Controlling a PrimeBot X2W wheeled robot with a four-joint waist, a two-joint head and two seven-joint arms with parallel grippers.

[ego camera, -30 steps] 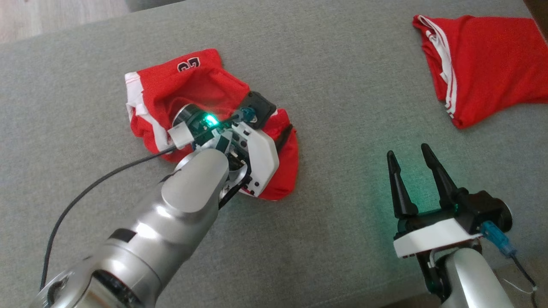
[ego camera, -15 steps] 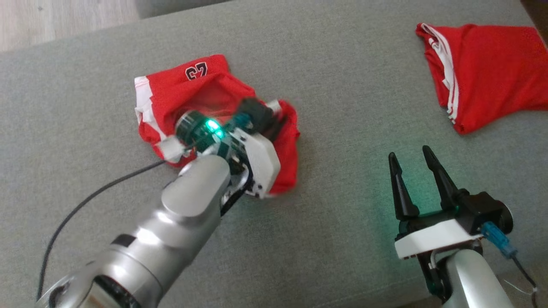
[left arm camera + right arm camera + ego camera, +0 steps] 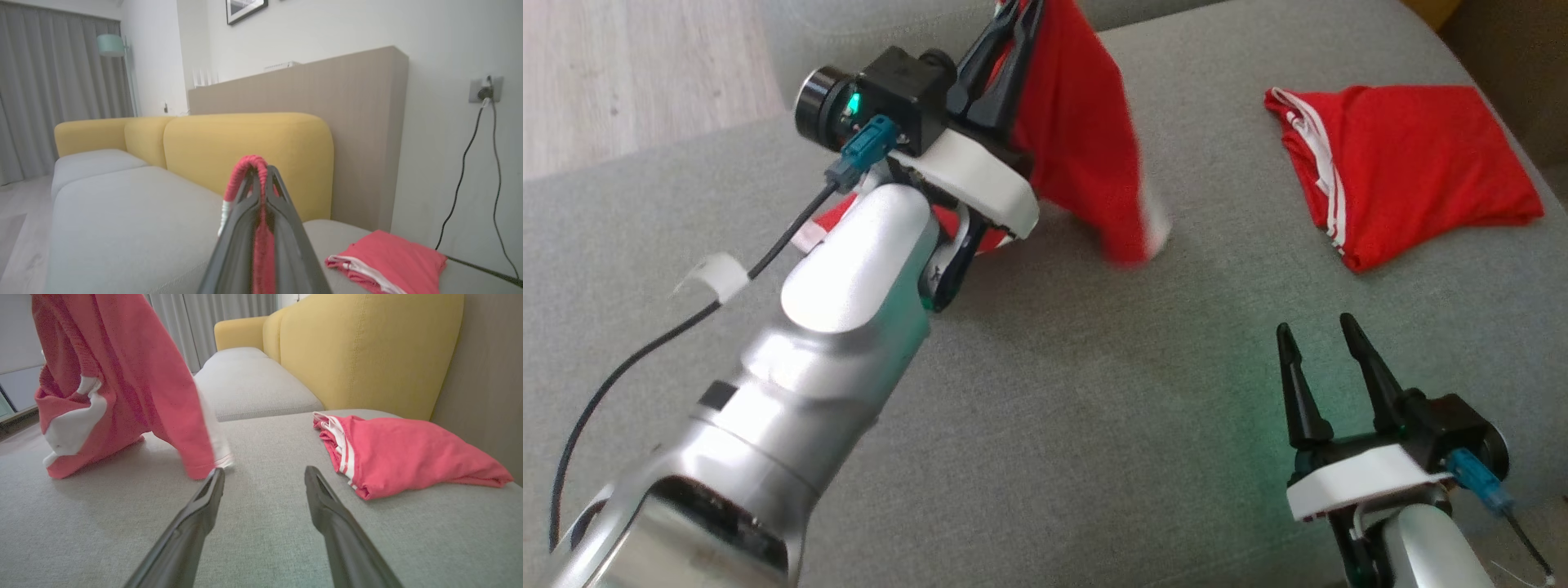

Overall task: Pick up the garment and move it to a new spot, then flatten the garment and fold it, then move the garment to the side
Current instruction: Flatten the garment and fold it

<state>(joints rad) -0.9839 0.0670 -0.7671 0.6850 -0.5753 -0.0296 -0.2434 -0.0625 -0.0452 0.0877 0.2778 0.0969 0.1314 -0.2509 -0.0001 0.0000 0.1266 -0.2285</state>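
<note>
The left tool (image 3: 1013, 20) is raised on its outstretched arm, fingers pinched together; the right tool (image 3: 1316, 328) sits low, fingers spread.

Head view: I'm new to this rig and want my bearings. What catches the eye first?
A red garment hangs in a long drape from the left gripper, shut on a fold of it, at the upper middle above the grey cushion. A second red garment with white stripes lies folded at the cushion's far right, and the right gripper hovers open and empty at the lower right.
</note>
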